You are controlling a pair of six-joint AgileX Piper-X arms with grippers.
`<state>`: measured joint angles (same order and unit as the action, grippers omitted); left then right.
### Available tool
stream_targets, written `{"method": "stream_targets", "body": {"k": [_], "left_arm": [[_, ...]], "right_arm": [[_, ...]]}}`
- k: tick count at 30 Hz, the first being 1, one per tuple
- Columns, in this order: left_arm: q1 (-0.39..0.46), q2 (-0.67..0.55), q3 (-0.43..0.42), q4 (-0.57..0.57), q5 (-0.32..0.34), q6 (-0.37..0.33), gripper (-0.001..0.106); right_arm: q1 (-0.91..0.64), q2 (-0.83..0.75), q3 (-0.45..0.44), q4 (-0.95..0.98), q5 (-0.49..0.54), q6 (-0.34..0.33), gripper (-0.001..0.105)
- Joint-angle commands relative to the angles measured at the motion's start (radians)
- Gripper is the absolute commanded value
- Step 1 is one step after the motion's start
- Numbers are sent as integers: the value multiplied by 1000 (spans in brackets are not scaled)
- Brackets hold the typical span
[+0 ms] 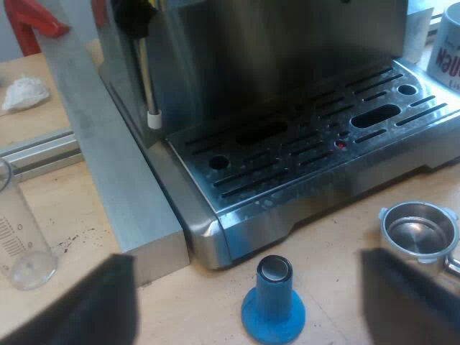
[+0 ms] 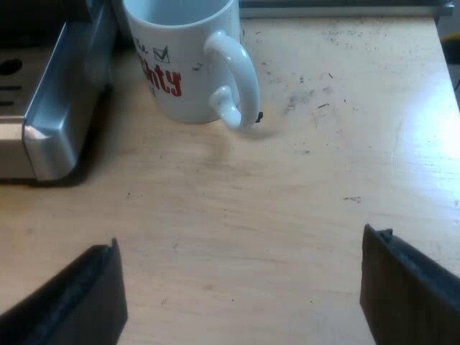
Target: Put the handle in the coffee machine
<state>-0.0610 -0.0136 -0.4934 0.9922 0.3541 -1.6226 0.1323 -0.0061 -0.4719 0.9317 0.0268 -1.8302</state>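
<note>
From my left wrist, my left pincer [image 1: 248, 287] hangs low before the espresso machine [image 1: 287, 57]. Its two black fingers [image 1: 93, 302] are spread wide and have hold of nothing. Between them, on the wooden table [image 1: 338, 244], a blue tamper [image 1: 273, 298] stands upright with its metal face turned up, just before the front edge of the machine's drip tray [image 1: 309, 144]. The metal holder [image 1: 419, 231] lies loose on the table, near that same front edge and close to one of my fingers. Its empty basket faces up, and most of its handle is hidden behind the finger. It is not in the machine. The steam wand [image 1: 149, 79] hangs down at the machine's side, its white tip just above the tray's corner. A long grey metal bar [image 1: 115, 165] lies against that side of the machine. Beyond the bar a clear measuring glass [image 1: 21, 237] stands on the table, apart from the tamper. A mug [image 1: 447, 43] with red lettering stands at the machine's far side.

From my right wrist, my right pincer [image 2: 241, 273] hovers over bare wood [image 2: 287, 201]. Its fingers [image 2: 402, 287] are also far apart and empty. Ahead stands the white mug [image 2: 180, 65], upright, with its handle turned toward the open table. It is just beside the corner of the machine's base [image 2: 57, 115]. Dark specks [image 2: 302, 93] are scattered on the wood past the mug.
</note>
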Motion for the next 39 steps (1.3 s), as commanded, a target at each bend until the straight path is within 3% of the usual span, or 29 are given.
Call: {"method": "stream_targets", "body": {"k": [1, 12, 23, 30, 39], "left_arm": [[-6, -119, -2, -11, -14, -50, 81], [-25, 24, -72, 1, 24, -94, 77], [-213, 216, -174, 57, 24, -84, 77], [-322, 294, -192, 57, 24, -78, 77], [-481, 383, -192, 88, 52, -4, 77]], "right_arm": [[-1, -16, -30, 48, -6, -40, 70], [86, 268, -249, 252, -10, -61, 70], [318, 613, -492, 371, -8, -67, 70], [445, 740, -557, 392, -8, -42, 70], [654, 862, -567, 390, -10, 80, 70]]}}
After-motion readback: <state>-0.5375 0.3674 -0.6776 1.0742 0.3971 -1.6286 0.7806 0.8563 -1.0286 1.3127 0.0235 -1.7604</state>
